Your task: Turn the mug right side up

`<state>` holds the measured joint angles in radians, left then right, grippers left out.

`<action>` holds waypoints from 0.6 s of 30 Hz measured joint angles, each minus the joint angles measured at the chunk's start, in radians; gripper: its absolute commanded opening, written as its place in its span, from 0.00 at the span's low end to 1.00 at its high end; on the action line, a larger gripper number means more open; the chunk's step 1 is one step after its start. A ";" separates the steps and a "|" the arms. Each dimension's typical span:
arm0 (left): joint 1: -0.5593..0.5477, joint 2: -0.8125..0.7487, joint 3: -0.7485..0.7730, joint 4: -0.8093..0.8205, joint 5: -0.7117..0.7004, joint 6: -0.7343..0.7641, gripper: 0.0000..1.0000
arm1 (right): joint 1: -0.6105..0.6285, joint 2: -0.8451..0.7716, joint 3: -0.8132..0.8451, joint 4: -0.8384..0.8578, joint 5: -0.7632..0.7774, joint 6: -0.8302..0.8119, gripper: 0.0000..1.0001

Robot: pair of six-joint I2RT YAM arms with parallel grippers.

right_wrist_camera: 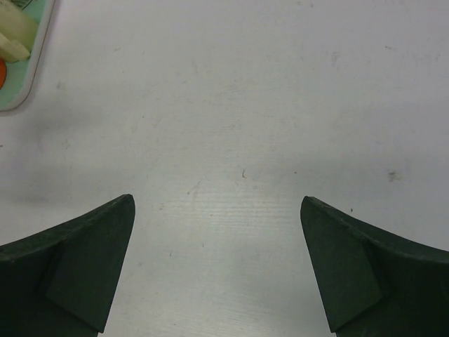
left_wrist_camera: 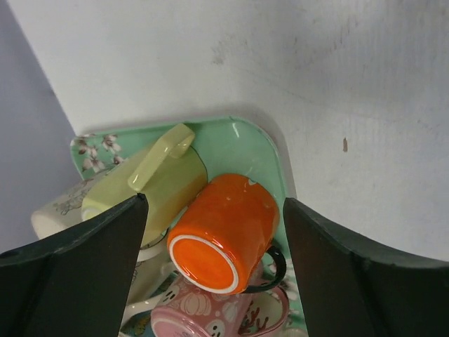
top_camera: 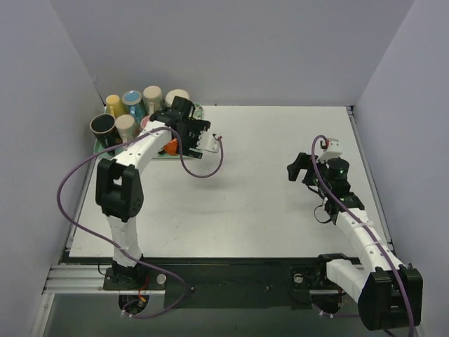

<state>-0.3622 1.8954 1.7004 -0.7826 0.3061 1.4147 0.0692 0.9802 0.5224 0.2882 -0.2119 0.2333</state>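
Note:
An orange mug (left_wrist_camera: pixel 231 225) with a black handle (left_wrist_camera: pixel 278 268) stands upside down with its base toward the camera, among other mugs in a green tray (left_wrist_camera: pixel 245 140). It shows as an orange patch in the top view (top_camera: pixel 169 147). My left gripper (left_wrist_camera: pixel 216 210) is open, its fingers on either side of the orange mug with gaps on both sides. It hangs over the tray's right end in the top view (top_camera: pixel 200 137). My right gripper (top_camera: pixel 298 168) is open and empty over bare table at the right, also seen in the right wrist view (right_wrist_camera: pixel 217 203).
A pale yellow mug (left_wrist_camera: pixel 168 175) lies left of the orange one, and a pink patterned mug (left_wrist_camera: pixel 203 312) stands beside it. Several upside-down mugs (top_camera: pixel 133 105) stand at the tray's far left. The tray's corner (right_wrist_camera: pixel 28 77) shows in the right wrist view.

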 measured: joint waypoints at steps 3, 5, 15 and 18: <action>-0.022 0.130 0.095 -0.075 -0.088 0.128 0.88 | 0.027 0.004 0.016 -0.031 -0.021 -0.013 0.99; -0.037 0.197 0.154 -0.099 -0.129 0.193 0.88 | 0.047 0.004 0.020 -0.045 -0.021 -0.026 0.99; -0.052 0.463 0.441 -0.094 -0.267 0.382 0.69 | 0.116 0.010 0.022 -0.076 -0.003 -0.072 0.99; -0.045 0.511 0.478 -0.094 -0.314 0.413 0.57 | 0.116 0.037 0.029 -0.077 0.004 -0.077 0.99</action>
<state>-0.4068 2.4062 2.1788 -0.8764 -0.0074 1.8278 0.1852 1.0168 0.5514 0.2111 -0.2081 0.1558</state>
